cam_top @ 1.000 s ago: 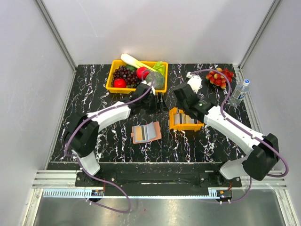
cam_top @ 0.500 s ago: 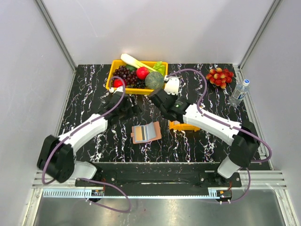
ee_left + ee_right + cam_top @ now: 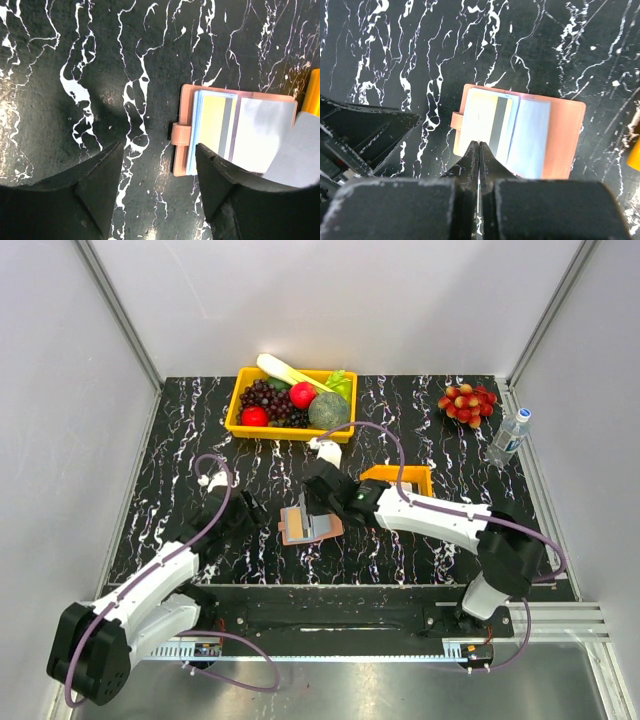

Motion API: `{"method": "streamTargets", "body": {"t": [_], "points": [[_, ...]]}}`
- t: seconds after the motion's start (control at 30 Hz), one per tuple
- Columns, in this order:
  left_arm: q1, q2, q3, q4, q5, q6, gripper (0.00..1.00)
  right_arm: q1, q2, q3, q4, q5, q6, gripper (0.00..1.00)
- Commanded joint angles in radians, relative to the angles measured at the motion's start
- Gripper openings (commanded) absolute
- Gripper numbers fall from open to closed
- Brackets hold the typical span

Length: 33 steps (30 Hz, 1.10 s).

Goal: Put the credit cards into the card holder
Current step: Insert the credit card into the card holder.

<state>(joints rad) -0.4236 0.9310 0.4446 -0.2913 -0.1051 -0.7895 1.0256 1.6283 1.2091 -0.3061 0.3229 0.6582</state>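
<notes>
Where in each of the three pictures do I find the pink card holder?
Top external: card holder lies just below the picture's centre, open.
Left wrist: card holder is right of centre, with its snap tab pointing left.
Right wrist: card holder is at centre, with its tab on the left.
Shared landmark: orange tray, right of the holder in every view.

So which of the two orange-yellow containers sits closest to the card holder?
The small orange tray, just right of the card holder. The bigger yellow bin, full of fruit, stands farther off at the back of the table.
</notes>
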Motion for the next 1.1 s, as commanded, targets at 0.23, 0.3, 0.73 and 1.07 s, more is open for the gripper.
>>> {"method": "streamTargets", "body": {"t": [0.23, 0.3, 0.73, 1.07], "points": [[0.005, -0.043, -0.041, 0.119, 0.093, 0.039, 0.56, -0.001, 0.146, 0.052, 0.032, -0.026, -0.043, 0.0], [0.003, -0.026, -0.04, 0.138, 0.1, 0.044, 0.56, -0.002, 0.148, 0.046, 0.013, 0.008, -0.052, 0.0], [0.005, 0.083, -0.04, 0.24, 0.22, 0.075, 0.56, -0.062, 0.088, -0.043, 0.008, 0.016, -0.048, 0.0], [0.003, 0.176, -0.02, 0.36, 0.349, 0.072, 0.55, -0.104, 0.061, -0.1, 0.033, -0.036, -0.039, 0.0]]}}
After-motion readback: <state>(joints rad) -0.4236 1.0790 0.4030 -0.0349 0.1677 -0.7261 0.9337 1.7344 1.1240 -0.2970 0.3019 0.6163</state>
